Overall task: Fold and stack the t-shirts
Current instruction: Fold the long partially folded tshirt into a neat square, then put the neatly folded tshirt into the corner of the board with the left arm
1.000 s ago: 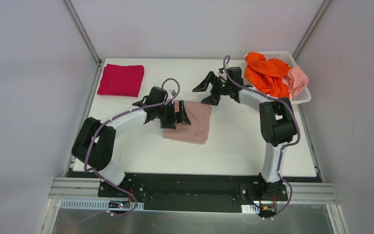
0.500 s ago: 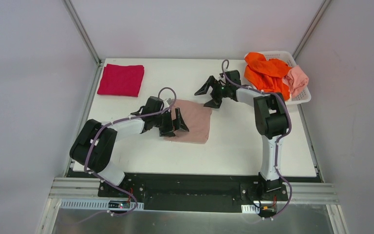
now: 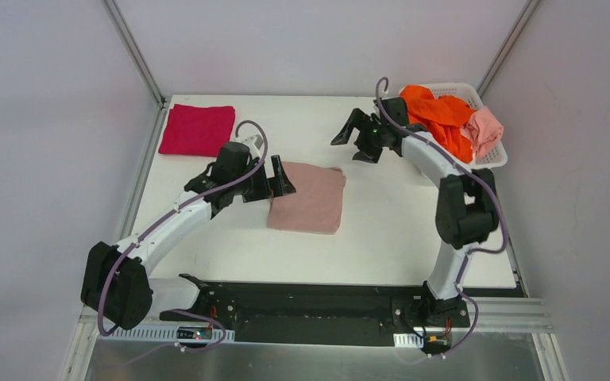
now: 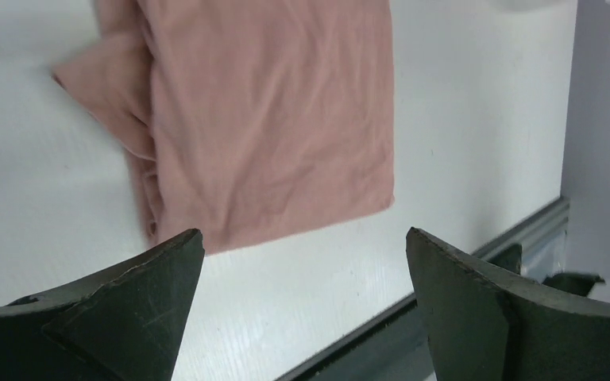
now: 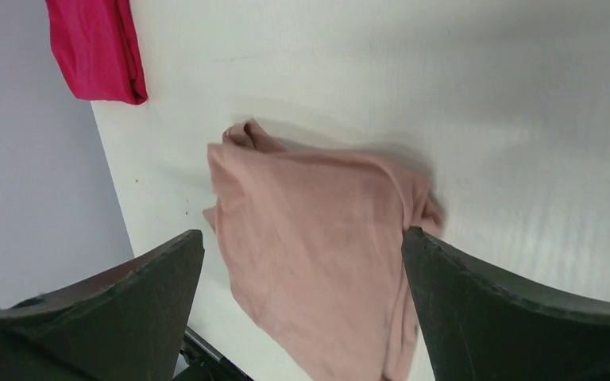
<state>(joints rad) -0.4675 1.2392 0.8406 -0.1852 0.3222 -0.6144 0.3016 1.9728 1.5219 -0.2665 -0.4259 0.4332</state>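
Note:
A dusty-pink t-shirt (image 3: 308, 198) lies folded in a rough square at the table's middle; no print shows. It also shows in the left wrist view (image 4: 270, 119) and the right wrist view (image 5: 318, 238). A folded crimson t-shirt (image 3: 197, 129) lies at the far left; its edge shows in the right wrist view (image 5: 95, 48). An orange t-shirt (image 3: 437, 119) and a salmon-pink t-shirt (image 3: 484, 129) are heaped in the basket. My left gripper (image 3: 278, 178) is open and empty at the pink shirt's left edge. My right gripper (image 3: 357, 139) is open and empty above the bare table, behind the pink shirt.
A white lattice basket (image 3: 488, 163) stands at the far right corner of the white table (image 3: 389, 230). The table's near edge and a black rail (image 4: 445, 317) show in the left wrist view. Grey walls enclose the table on three sides.
My left gripper has drawn back left and away off the pink shirt. My right gripper has moved right and back toward the basket. The pink shirt now lies flat and uncovered.

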